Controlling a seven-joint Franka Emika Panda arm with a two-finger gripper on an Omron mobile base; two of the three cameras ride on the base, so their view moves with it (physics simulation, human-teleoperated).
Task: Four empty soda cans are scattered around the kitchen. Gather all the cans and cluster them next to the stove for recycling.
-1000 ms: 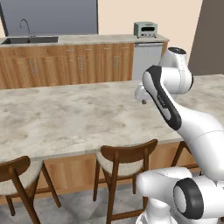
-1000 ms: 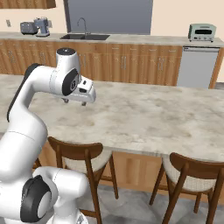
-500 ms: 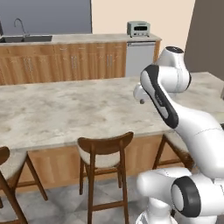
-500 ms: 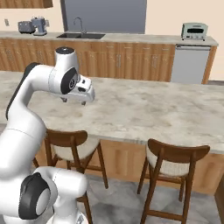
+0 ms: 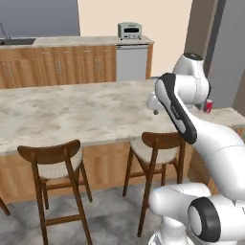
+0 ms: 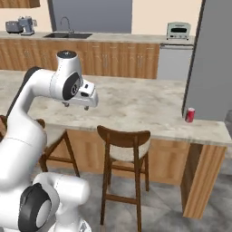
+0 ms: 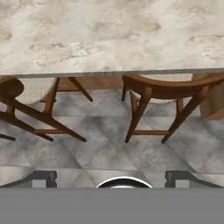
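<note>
One soda can stands upright near the far right end of the marble-topped table, close to the front edge and just in front of a tall grey panel; in the left base view the same soda can peeks out from behind the robot's upper arm, which covers part of it. The end effector hangs above the floor, short of the table, well apart from the can, with bare marble between them. In the hand view its two dark fingertips sit wide apart at the bottom with nothing between them, so it is spread and holding nothing. Below it that view looks down on the table edge, two wooden stools and a grey tiled floor. Two stools with cream seats are tucked along the near side of the table: one to the left and one nearer the arm in the left base view. Against the back wall runs a row of wooden cabinets with a light counter, carrying one sink with a tap, one toaster oven above a steel appliance front, and two small grey appliances at the far left.
</note>
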